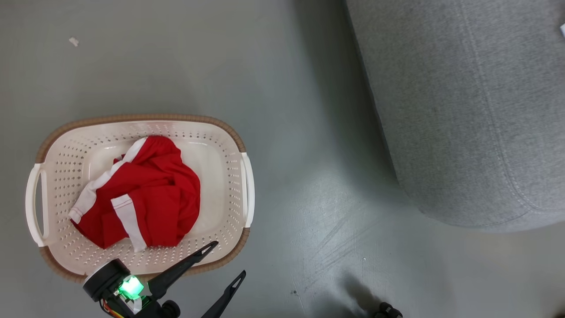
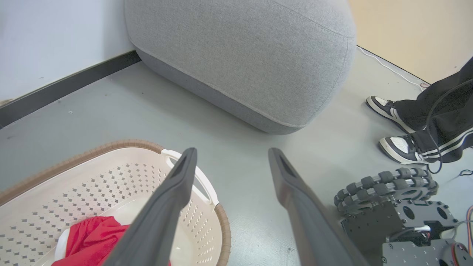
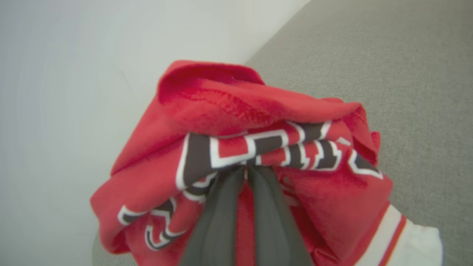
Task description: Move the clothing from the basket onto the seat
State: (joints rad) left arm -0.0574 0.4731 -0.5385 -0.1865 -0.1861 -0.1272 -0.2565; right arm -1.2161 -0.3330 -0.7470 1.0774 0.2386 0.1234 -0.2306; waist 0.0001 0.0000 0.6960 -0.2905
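A: What is the right hand (image 3: 245, 170) doing?

B: It is clamping shut on the jersey (image 3: 266, 107). Its two dark fingers (image 3: 218, 221) are pinching together into the red cloth, right at the dark, white-edged lettering. The fabric is bunching up around the fingertips, and a white panel with a red stripe is hanging at the lower right of the right wrist view.

A: And what is lying beyond it?

B: The grey seat (image 3: 406, 66) is spreading out past the jersey on one side, and a pale wall (image 3: 55, 111) is rising on the other. I cannot tell whether the cloth is touching the seat.

A: How is the left hand (image 1: 228, 258) standing?

B: It is gaping wide and holding nothing. One finger is reaching over the near rim of the basket (image 1: 141, 118), and the other is hanging over the floor (image 1: 287, 110) just outside it.

A: Is anything sitting in the basket?

B: A crumpled red garment (image 1: 154, 194) with white stripes is lying on its bottom. The basket is resting on the floor, well apart from the seat, which is showing at the upper right of the head view.

A: Is anything else showing?

B: In the left wrist view a person's black-and-white shoes (image 2: 397, 147) are standing on the floor beside the seat's rounded corner, near the robot's wheeled base (image 2: 384, 188).
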